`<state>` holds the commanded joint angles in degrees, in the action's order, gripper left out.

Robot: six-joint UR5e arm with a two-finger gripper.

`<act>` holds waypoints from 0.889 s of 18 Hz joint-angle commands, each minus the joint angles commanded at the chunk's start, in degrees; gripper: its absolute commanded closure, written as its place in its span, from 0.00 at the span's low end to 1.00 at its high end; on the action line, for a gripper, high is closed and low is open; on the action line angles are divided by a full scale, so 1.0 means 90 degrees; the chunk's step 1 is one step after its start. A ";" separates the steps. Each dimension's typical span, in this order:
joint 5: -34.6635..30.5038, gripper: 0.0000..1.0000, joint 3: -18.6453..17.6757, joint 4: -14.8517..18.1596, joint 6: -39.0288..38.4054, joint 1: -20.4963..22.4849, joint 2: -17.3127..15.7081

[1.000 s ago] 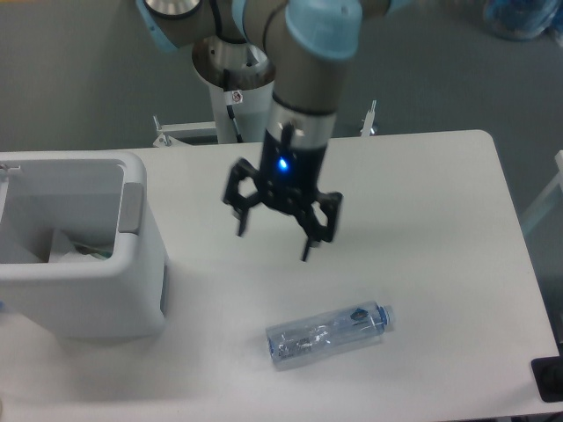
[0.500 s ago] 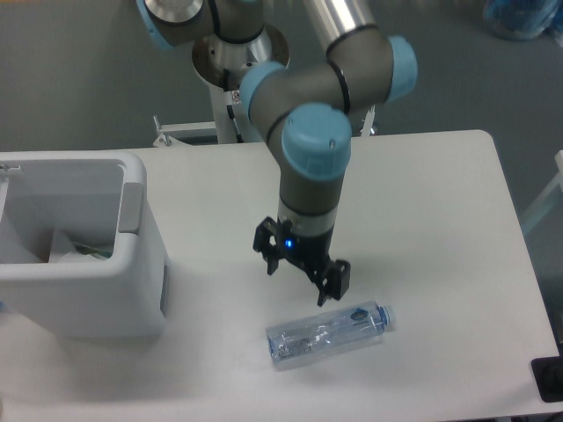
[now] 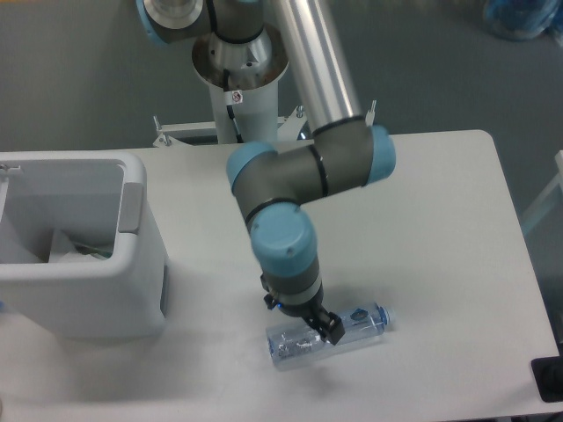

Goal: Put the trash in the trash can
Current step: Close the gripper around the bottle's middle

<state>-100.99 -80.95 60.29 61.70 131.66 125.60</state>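
Two items of trash are accounted for. One, the clear plastic bottle (image 3: 327, 336), lies on its side on the table (image 3: 440, 229), toward the near edge and a little right of centre. Its long axis runs left to right, rising slightly toward the far side at the right end, where the blue cap (image 3: 384, 315) points. The other, a white packet (image 3: 75, 251), is partly visible inside the trash can (image 3: 84, 286); it lies below the rim, so its full shape cannot be confirmed.

The gripper (image 3: 303, 316) sits directly over the bottle's middle, low enough that its body overlaps the bottle in this view. One dark fingertip (image 3: 333, 332) shows against the clear plastic on the near-right side; the other finger just shows at the left side of the wrist. Whether the jaws are spread around the bottle or already pressed on it cannot be told from this angle.

Judgement: the fingers appear set across the short axis, which suits a grasp at mid-length. The bottle is smooth and round, so it may roll or slip if the closing is off-centre.

The trash can stands at the left edge of the table, well apart from the bottle, its grey tab (image 3: 130, 207) facing right. Carrying will call for a lift clear of the rim and travel leftward.
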 joint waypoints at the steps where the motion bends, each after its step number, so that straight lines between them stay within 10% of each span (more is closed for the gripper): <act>1: -0.0010 0.04 -0.0029 0.0000 0.0078 -0.0039 -0.0010; 16: -0.0712 0.07 0.0293 -0.0155 0.0059 -0.0449 0.0761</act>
<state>-107.40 -78.31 58.89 62.23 127.62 132.45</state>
